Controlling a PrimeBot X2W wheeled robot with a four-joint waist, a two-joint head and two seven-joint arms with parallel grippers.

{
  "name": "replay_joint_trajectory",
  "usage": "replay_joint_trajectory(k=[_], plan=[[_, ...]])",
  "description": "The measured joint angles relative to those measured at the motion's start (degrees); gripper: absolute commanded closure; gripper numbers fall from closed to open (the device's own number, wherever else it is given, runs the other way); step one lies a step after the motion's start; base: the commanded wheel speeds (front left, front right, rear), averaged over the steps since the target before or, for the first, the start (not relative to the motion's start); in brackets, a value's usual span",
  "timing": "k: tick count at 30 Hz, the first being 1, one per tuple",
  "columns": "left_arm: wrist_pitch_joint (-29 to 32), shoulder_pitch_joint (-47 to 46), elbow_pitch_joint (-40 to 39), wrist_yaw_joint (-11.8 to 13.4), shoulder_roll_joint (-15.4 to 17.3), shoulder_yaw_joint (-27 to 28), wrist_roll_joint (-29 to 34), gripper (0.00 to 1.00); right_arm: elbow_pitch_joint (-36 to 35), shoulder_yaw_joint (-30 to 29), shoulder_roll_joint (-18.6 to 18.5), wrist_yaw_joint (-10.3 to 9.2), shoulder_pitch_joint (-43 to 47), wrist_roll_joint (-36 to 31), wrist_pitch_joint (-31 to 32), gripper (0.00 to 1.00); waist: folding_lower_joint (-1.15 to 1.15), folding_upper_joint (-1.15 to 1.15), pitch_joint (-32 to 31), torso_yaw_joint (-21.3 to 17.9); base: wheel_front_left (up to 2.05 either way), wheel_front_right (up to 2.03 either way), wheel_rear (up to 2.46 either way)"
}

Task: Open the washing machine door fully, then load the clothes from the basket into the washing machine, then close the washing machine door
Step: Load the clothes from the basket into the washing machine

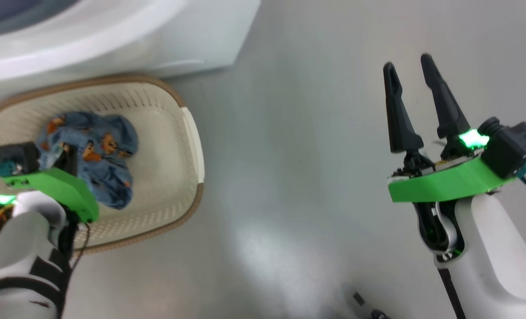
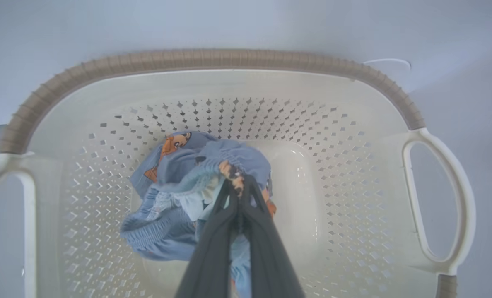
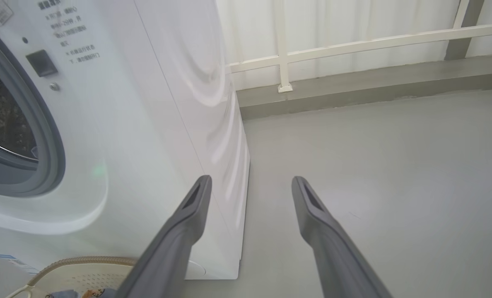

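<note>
Bunched in the basket (image 2: 213,58), the clothes (image 2: 175,165) look soft, light, limp, likely to drape; left pincer (image 2: 238,188) clamped on a gathered top fold, a fair hold; right pincer (image 1: 408,64) agape, empty.

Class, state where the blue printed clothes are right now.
The clothes lie bunched inside the basket, at the head view's left just in front of the washing machine, with the left tool shut on their fabric.

Grey printed lines (image 3: 70,35) on the washing machine (image 3: 155,136) front are too blurred to read.
</note>
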Motion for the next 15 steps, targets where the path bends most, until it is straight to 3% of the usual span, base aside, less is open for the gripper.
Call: replay_joint_trajectory(k=[6,15], plan=[[-3.85,2.57,-3.79,-0.03,-2.07,0.55,-3.97,1.00,0.73,-0.31,-0.81,0.00,2.81,0.01,0.00,0.00,0.00,0.00,-4.89,1.42,0.00,0.00,0.00],[-4.45,9.02,-14.99,-0.03,-1.66,1.27,-6.37,1.00,1.70,-2.31,-2.22,0.00,7.84,0.01,0.00,0.00,0.00,0.00,-12.37,3.08,0.00,0.00,0.00]])
